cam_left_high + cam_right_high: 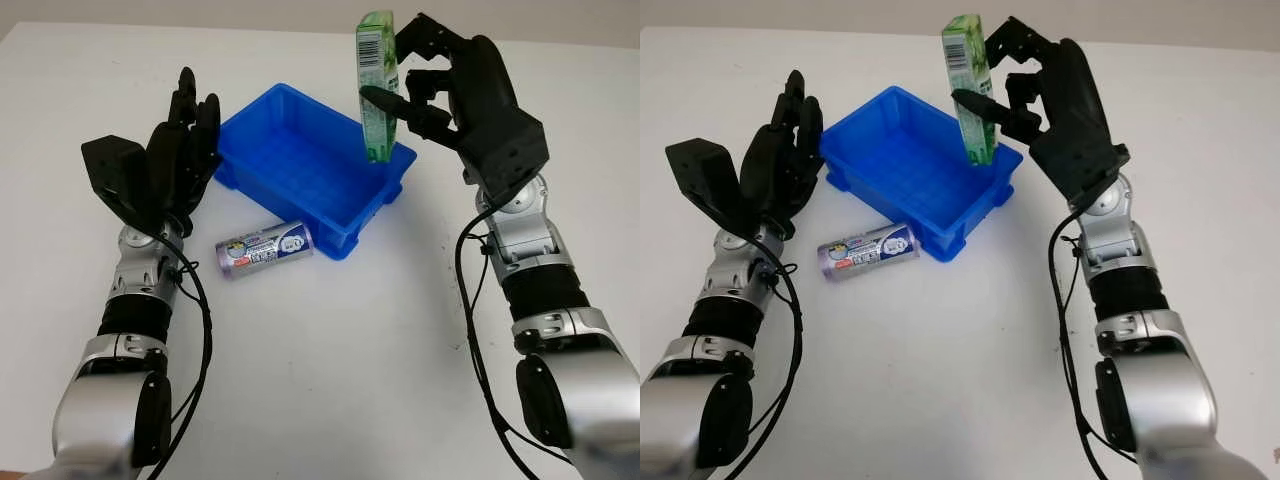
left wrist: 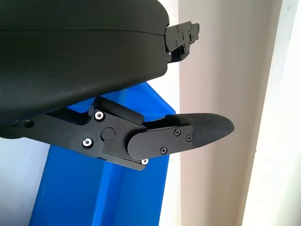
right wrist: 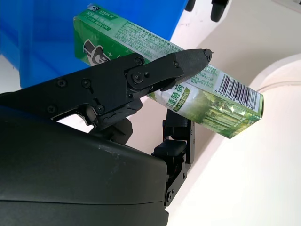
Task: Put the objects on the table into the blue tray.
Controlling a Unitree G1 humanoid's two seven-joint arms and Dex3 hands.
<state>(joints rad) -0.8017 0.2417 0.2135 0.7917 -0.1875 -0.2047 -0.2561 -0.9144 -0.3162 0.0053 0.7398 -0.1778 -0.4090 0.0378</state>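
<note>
The right robot hand [image 1: 400,85] grips a tall green printed carton [image 1: 377,85] of rectangular section, its black jointed fingers [image 3: 155,77] closed across the box's broad face. The carton stands nearly upright in the air over the far right corner of the blue moulded plastic tray [image 1: 300,170], its lower end just above the rim; whether it touches the rim cannot be told. A barcode on a white panel sits near its upper end, and its glossy faces carry small print too fine to read. Part of the carton's face is hidden behind the thumb lying across it.

The tray is a shallow rectangular bin with a rolled lip and a grid-textured floor, set at an angle on the smooth white worktop [image 1: 330,350]. Part of its rear rim is covered by the carton.

A small cylindrical can with a silvery-purple printed label [image 1: 264,249] lies on its side on the worktop, just beside the tray's near long wall; its label text is too small to make out.

The left robot hand [image 1: 185,150], matte black, is open and holds nothing, raised beside the tray's left end. Its palm faces away, hidden from the head camera.
</note>
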